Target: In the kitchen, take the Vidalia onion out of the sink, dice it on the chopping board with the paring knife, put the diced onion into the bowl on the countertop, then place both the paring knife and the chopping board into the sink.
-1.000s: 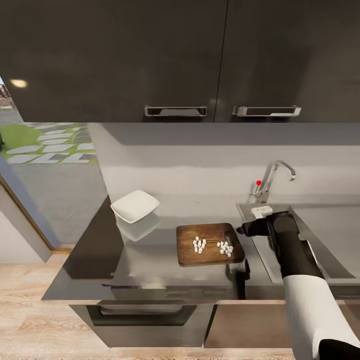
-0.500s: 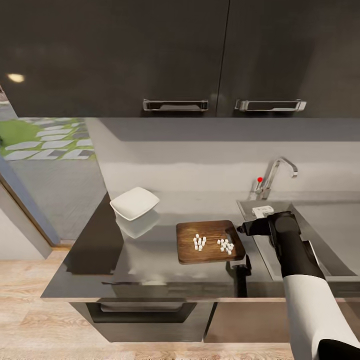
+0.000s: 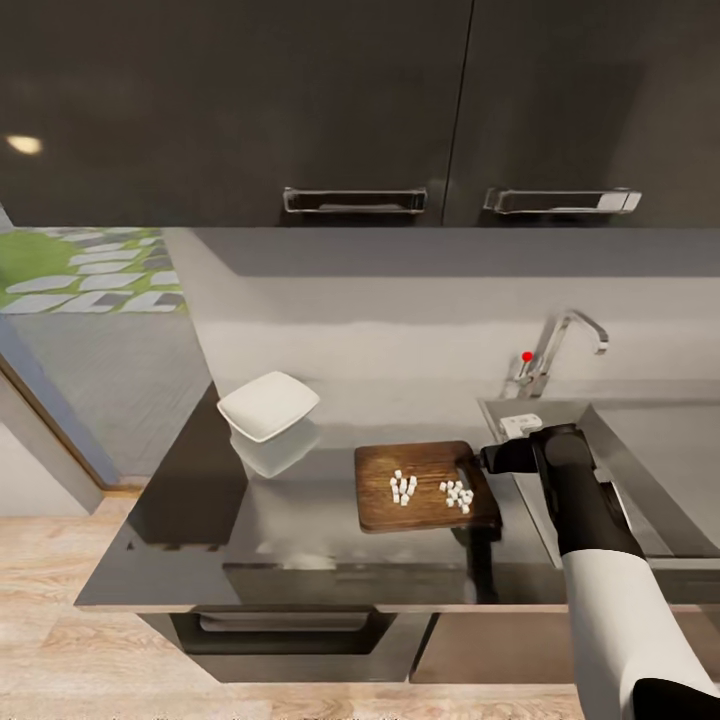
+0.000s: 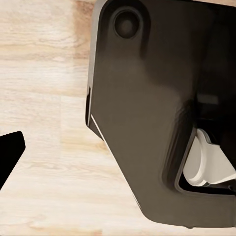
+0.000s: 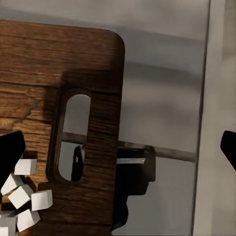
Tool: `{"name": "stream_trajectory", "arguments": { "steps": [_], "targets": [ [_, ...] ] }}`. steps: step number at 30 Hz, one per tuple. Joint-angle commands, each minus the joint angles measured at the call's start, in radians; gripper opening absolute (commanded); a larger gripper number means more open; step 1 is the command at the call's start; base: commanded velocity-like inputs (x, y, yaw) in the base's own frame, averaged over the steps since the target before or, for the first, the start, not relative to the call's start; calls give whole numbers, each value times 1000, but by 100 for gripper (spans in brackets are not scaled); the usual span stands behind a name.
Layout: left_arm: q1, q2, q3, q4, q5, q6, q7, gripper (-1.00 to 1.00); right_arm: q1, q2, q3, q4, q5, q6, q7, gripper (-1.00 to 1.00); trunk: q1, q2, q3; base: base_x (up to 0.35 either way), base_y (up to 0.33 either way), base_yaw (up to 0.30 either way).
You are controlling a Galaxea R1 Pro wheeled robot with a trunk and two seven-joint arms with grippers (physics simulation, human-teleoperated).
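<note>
The right gripper (image 3: 482, 461) hangs spread open above the chopping board's (image 3: 425, 488) slotted end. White onion cubes (image 3: 403, 488) sit on it. The left gripper's state I can't tell.

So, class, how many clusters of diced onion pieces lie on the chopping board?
2. One cluster sits near the middle of the chopping board; the other cluster lies toward the sink-side end, near the right gripper.

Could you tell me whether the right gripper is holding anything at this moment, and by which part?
Nothing: the right gripper is open above the chopping board's handle-slot end.
</note>
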Motion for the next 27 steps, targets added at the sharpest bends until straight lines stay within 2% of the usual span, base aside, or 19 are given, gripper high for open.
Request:
{"name": "stream_trajectory", "arguments": {
  "steps": [1,24,27],
  "targets": [
    [-2,0,-8,5,11,-7,-7,100,-1,0,-1,0,10,2,10,100,1,-2,-4,10,6,0],
    [-2,-1,-8,5,11,-7,-7,100,-1,0,0,23,10,-13,10,100,1,-2,-41,1,0,0],
    [-2,-2,-8,5,11,-7,-7,100,-1,0,-1,23,10,-13,10,100,1,-2,-46,142,0,0]
  ]
}}
